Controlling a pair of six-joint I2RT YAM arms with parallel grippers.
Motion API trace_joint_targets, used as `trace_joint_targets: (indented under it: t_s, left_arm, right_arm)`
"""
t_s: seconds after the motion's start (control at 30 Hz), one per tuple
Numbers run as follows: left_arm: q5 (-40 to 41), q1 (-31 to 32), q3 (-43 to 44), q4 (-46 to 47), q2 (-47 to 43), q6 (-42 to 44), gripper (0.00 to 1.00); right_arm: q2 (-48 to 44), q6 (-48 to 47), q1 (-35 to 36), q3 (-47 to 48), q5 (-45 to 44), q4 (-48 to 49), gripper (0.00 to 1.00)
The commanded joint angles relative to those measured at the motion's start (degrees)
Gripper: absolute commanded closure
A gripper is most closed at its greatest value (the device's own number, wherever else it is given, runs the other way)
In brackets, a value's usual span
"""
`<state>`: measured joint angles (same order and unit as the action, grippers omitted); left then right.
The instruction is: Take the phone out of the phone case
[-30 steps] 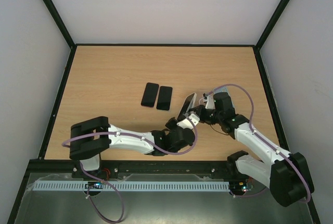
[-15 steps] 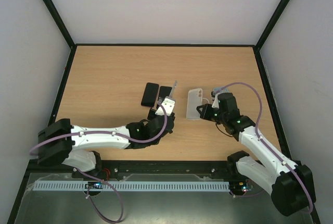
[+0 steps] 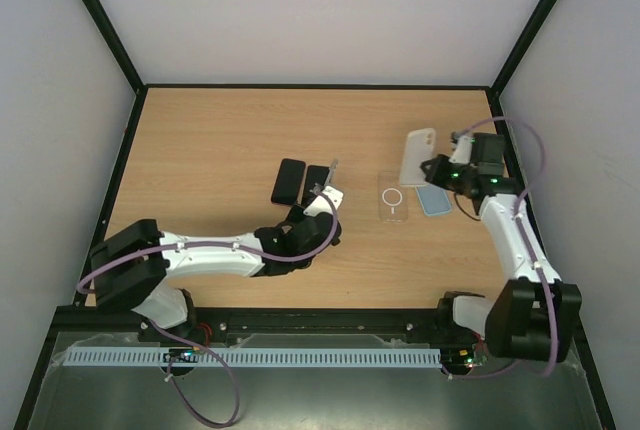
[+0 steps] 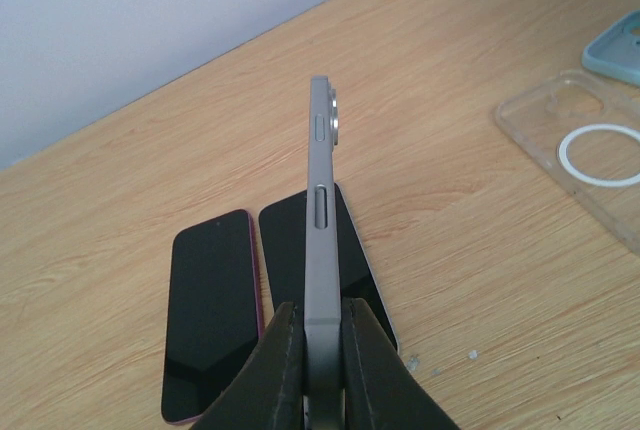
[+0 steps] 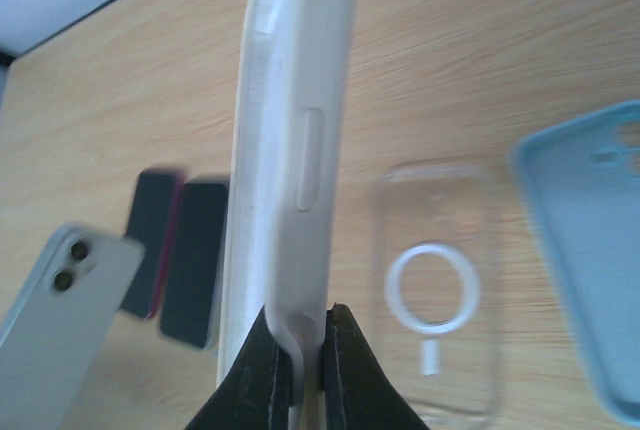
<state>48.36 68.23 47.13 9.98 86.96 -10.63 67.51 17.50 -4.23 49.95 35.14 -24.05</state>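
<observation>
Pink-edged dark phone (image 4: 210,320) beside second dark phone (image 4: 283,270); clear case (image 3: 392,196) near blue case (image 3: 436,200).

1. Phone (image 4: 320,212): slim, silver-grey body with two rear lenses in a raised corner block and side buttons along the edge that shows
2. Phone state: bare and out of its case, clamped at its lower end between the closed fingers of the left hand (image 4: 320,322)
3. Phone pose: upright and edge-on to the wrist camera, raised above the worktop (image 3: 220,130), left of centre in the overhead view
4. Phone case (image 5: 295,150): white, opaque, with moulded button covers on its side; separated from the phone
5. Case pose: pinched at its lower edge by the closed right hand (image 5: 297,342), standing on end over the far right of the worktop, well apart from the phone
</observation>
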Motion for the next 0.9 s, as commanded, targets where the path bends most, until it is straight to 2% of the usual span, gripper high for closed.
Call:
trace_joint_targets:
  t_s: [0.0, 0.07, 0.2, 0.37, 0.63, 0.77, 0.87]
  left_arm:
    - [1.46, -0.2, 4.85, 1.84, 3.66, 5.5, 0.97]
    - [2.01, -0.2, 7.1, 2.28, 6.75, 7.35, 0.98]
    - [2.82, -0.2, 13.31, 0.97, 14.2, 9.94, 0.98]
    - [8.29, -0.16, 20.26, -1.04, 23.94, 11.05, 0.97]
    - [15.46, 1.5, 25.77, -3.45, 34.51, 14.23, 0.97]
    - [17.84, 1.33, 28.17, -10.18, 38.05, 10.21, 0.97]
    - [16.01, 0.53, 28.99, -15.17, 39.88, 6.04, 0.92]
  right_arm:
    - [0.32, -9.08, -7.87, -1.19, 10.36, -1.54, 0.98]
    - [-1.91, -9.26, -9.15, -3.81, 11.99, 2.38, 0.98]
    - [-6.17, -10.05, -9.39, -4.06, 10.71, 4.03, 0.98]
    - [-12.43, -7.36, -9.39, -8.51, 8.83, 7.13, 0.98]
    - [-12.4, -7.97, -9.37, -8.66, 8.84, 6.33, 0.98]
    - [-11.43, -7.92, -9.34, -8.56, 9.53, 5.92, 0.98]
    - [-11.09, -7.96, -9.39, -8.53, 10.58, 5.73, 0.98]
